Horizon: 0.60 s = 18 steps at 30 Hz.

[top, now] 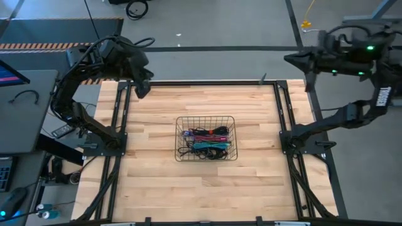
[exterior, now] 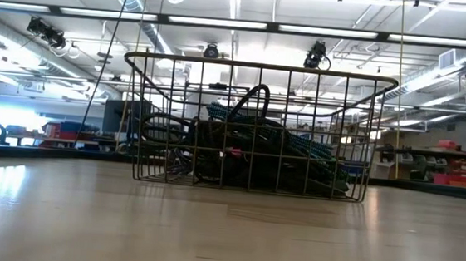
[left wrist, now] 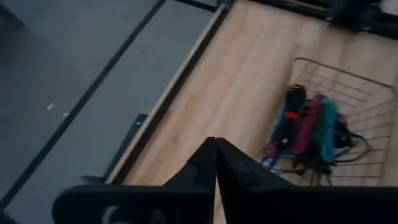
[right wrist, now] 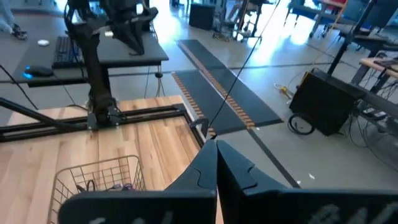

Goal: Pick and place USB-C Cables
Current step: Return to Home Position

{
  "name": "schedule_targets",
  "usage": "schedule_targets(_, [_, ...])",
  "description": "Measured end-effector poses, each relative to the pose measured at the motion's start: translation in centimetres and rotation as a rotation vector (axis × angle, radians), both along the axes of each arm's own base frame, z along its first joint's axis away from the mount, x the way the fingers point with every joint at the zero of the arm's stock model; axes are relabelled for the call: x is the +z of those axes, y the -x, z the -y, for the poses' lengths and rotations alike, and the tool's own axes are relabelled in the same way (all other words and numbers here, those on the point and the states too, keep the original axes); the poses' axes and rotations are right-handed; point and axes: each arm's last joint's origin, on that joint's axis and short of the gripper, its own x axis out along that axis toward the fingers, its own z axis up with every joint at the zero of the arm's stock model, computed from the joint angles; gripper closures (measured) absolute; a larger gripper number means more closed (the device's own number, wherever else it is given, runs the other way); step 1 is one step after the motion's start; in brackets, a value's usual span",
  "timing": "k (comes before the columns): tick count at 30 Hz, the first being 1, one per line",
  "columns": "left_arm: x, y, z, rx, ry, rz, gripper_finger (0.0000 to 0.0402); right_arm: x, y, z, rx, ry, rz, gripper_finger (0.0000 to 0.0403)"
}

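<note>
The table [top: 157, 188] is a top of pale wooden strips that run left to right in the high view; in the low view its surface shines faintly. A wire basket [top: 205, 117] stands directly on it near the middle, upright, its base flat on the wood (the USB-C cables [top: 207, 141] are heaped inside it, borne by the mesh rather than by the boards). Black frame rails [top: 117, 119] lie along the left side, the right side and the far edge, and the two arm bases [top: 103, 143] sit on the side rails, well apart from the basket
</note>
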Motion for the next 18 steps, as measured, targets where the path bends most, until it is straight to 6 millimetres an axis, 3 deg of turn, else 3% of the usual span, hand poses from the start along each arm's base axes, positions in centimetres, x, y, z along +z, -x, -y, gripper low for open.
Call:
schedule_targets(9, [1.7,3.5,3.8,-0.173,0.029,0.131,0.0398,-0.2,7.0,-2.5,0.044,-0.015,0.107,0.0403])
schedule_targets(13, [2.4,5.9,6.2,-0.239,0.080,0.221,0.0399,-0.7,8.6,-3.2,0.092,-0.017,0.130,0.0403])
schedule_targets(18, [0.7,7.5,8.1,-0.222,0.124,0.208,0.0400,-2.6,10.2,-3.8,0.110,-0.065,0.127,0.0403])
